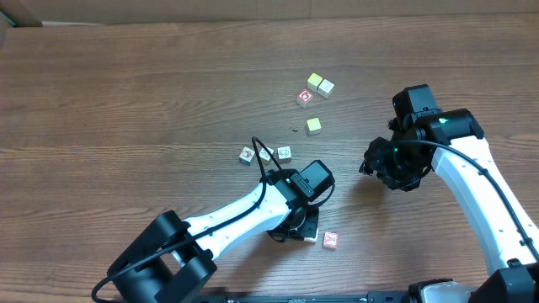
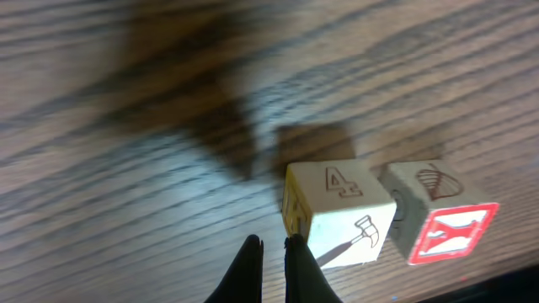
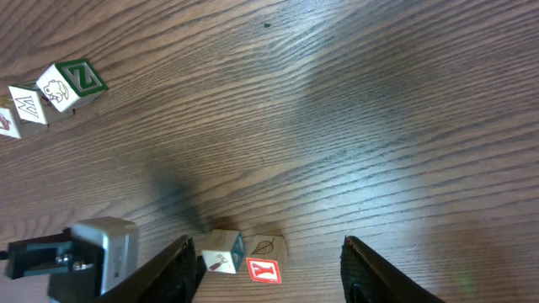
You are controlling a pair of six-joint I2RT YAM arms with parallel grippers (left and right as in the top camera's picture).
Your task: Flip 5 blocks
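Left hand [image 2: 271, 248] low, pinched closed, empty — right hand [image 3: 269, 263] higher, gaping, empty, both pointing downward

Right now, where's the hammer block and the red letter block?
hammer block [image 2: 354, 231]: left wrist view, hammer face up.
red letter block [image 2: 450, 234]: left wrist view, red-framed face up.

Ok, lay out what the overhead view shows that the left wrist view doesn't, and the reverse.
Only overhead: the right gripper, a row of three blocks, and four more cubes farther up the table.

Only left wrist: the 4 and the hammer printed on a block just beside the left gripper's tips, which are shut on nothing. The arm hides this block from above.

Both: the left gripper, the red-marked block and the wooden table.
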